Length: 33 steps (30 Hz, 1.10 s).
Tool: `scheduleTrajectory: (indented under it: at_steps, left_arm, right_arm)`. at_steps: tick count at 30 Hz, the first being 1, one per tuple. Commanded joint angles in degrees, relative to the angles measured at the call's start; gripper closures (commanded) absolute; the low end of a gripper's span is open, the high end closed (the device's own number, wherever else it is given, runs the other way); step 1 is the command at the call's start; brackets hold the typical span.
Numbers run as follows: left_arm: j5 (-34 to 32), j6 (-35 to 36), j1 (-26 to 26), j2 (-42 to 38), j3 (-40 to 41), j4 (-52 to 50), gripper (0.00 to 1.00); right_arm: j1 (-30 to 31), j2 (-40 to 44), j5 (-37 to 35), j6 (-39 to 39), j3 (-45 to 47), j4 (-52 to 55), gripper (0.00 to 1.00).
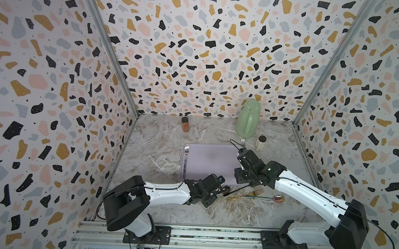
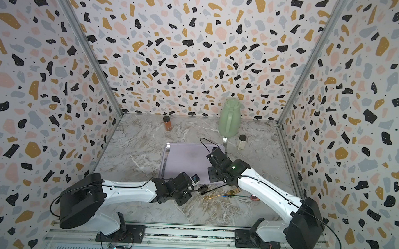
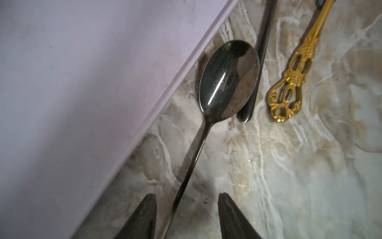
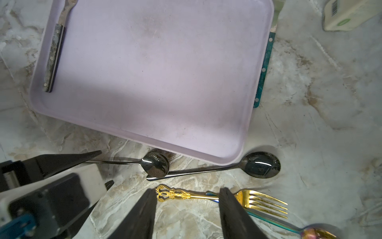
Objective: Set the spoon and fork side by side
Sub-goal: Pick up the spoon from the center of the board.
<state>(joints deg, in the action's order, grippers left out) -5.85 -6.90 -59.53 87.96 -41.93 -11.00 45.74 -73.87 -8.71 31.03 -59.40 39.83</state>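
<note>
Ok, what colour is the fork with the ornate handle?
Gold all over; the fork shows best in the right wrist view.

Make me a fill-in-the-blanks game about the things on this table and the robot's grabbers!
1. The fork with the curly handle is ___ in colour.
2. The tall jug at the back is ___.
3. Beside the tray lie ___ black spoons.
4. The left gripper and the right gripper both have jaws that are ___.
Missing words: gold, green, two, open.
</note>
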Motion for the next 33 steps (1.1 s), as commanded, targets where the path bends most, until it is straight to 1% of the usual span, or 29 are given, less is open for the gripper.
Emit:
scheduleTrajectory:
  at_steps: [1, 4, 7, 16, 22, 26, 29, 33]
  left_arm:
    - [0.82, 1.09, 0.14, 1.37, -1.82, 0.88, 0.49]
    - [1.93, 0.85, 0.29, 2.66, -2.41, 1.28, 0.50]
    - [2.47, 0.75, 0.29, 3.93, -2.92, 1.34, 0.53]
    - [6.02, 0.68, 0.20, 4.22, -2.73, 0.59, 0.77]
    - [7.54, 0.39, -0.60, 3.23, -2.23, 0.55, 0.89]
    - [6.93, -0.27, -1.11, 2.61, -2.18, -1.29, 0.92]
    - [7.44, -0.78, -1.41, 1.53, -1.66, -0.71, 0.95]
    - [8.17, -1.16, -1.98, -0.73, -2.71, -2.44, 0.96]
  right_arm:
    - [-0.39, 1.99, -0.97, -0.79, 0.58, -0.20, 0.46]
    - [-0.59, 2.01, -0.87, -1.22, 0.84, -0.20, 0.46]
    - [-0.72, 2.35, -0.80, -1.29, 1.18, -0.21, 0.46]
    - [-1.26, 3.39, -0.78, -1.14, 2.09, -0.22, 0.47]
    - [-1.42, 3.26, -0.61, -0.97, 2.09, -0.20, 0.47]
    - [-1.44, 3.20, -0.56, -0.73, 2.18, -0.24, 0.47]
    - [-1.44, 3.12, -0.61, -0.55, 2.31, -0.20, 0.47]
    - [-1.44, 3.57, -0.40, -0.35, 2.44, -0.20, 0.48]
